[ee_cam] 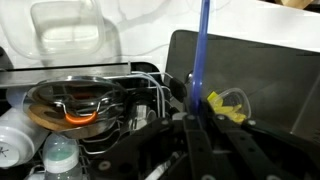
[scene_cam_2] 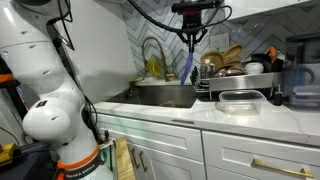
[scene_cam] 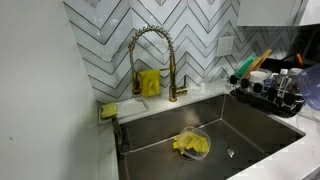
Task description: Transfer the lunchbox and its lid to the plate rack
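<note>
My gripper hangs above the near end of the black wire plate rack, next to the sink. It is shut on a thin bluish-purple translucent plastic piece that hangs edge-on; I cannot tell whether it is the lunchbox or its lid. In the wrist view the piece runs as a narrow blue strip from my jaws, between the rack and the sink basin. The rack also shows in an exterior view with green- and wooden-handled tools. My gripper is out of that view.
A clear shallow container sits on the white counter in front of the rack and also shows in the wrist view. A steel bowl lies in the rack. A clear tub with something yellow lies in the sink under the brass faucet.
</note>
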